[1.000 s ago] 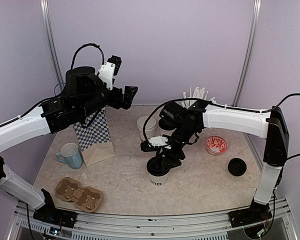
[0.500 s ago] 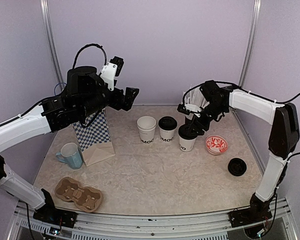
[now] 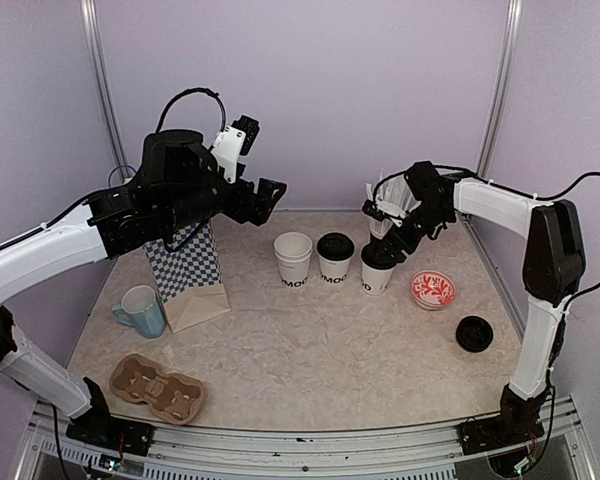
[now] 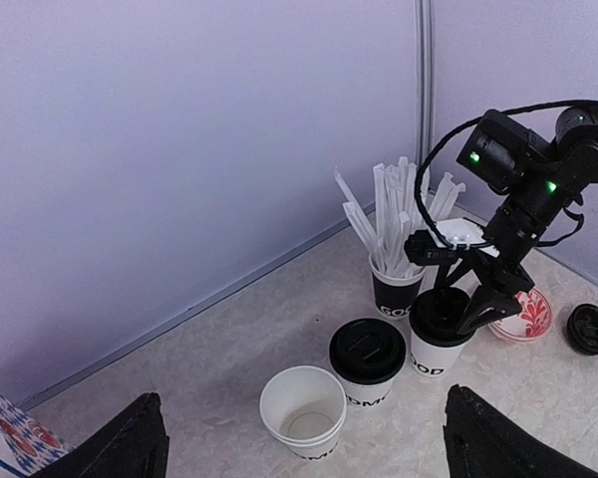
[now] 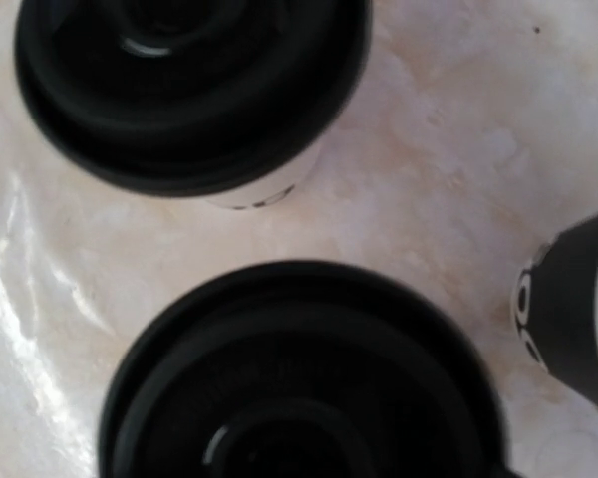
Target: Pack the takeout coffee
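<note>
Three takeout coffee cups stand in a row at the back of the table: an open white cup (image 3: pixel 293 256) (image 4: pixel 303 410), a lidded one (image 3: pixel 335 258) (image 4: pixel 367 360), and a second lidded one (image 3: pixel 377 270) (image 4: pixel 439 331). My right gripper (image 3: pixel 388 244) sits right over that last cup, its fingers (image 4: pixel 496 299) at the sides of the black lid (image 5: pixel 299 378); whether they still press on it does not show. My left gripper (image 3: pixel 263 197) (image 4: pixel 301 398) hangs open and empty high above the table, looking down on the row.
A black-banded cup of white straws (image 3: pixel 390 212) stands just behind the right gripper. A red patterned dish (image 3: pixel 433 290) and a loose black lid (image 3: pixel 474 333) lie to the right. At the left are a checkered paper bag (image 3: pixel 188 278), a blue mug (image 3: pixel 141 310) and a cardboard cup carrier (image 3: pixel 158 388).
My right arm carried the lidded cup from the table's front middle to the back and set it right of the other lidded cup. The left arm drifted slightly right.
</note>
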Action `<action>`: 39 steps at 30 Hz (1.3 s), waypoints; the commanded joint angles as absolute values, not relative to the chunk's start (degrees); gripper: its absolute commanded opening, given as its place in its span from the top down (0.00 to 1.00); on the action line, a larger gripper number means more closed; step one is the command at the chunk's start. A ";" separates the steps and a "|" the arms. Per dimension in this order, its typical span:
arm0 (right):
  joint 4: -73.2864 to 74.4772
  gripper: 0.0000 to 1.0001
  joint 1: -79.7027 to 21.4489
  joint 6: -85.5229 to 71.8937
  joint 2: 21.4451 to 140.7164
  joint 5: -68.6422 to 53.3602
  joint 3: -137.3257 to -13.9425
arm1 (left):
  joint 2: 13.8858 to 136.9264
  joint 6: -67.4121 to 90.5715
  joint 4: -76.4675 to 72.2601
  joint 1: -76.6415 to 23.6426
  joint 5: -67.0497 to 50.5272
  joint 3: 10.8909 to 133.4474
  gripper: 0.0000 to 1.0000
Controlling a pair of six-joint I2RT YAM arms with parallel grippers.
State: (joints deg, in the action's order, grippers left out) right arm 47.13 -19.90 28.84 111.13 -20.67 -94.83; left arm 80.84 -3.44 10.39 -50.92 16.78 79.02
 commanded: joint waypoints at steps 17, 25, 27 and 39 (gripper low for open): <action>49.98 0.03 -40.28 38.33 97.31 -29.06 -90.33 | 79.23 -2.18 11.13 -49.36 17.52 81.47 0.11; 43.77 0.44 -58.99 36.21 109.02 -27.02 -97.30 | 71.94 4.03 2.57 -43.67 18.38 75.66 0.14; 42.80 0.56 -61.96 33.17 114.20 -26.59 -102.30 | 70.59 2.99 1.30 -42.46 18.70 74.58 0.14; 46.04 1.00 -70.64 25.71 137.35 -28.37 -129.54 | 69.23 3.40 -0.99 -35.05 16.46 72.80 0.14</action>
State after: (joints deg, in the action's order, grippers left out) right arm 45.67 -68.99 28.51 134.52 -27.99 -125.38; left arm 70.35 2.31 1.91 -37.17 18.20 73.71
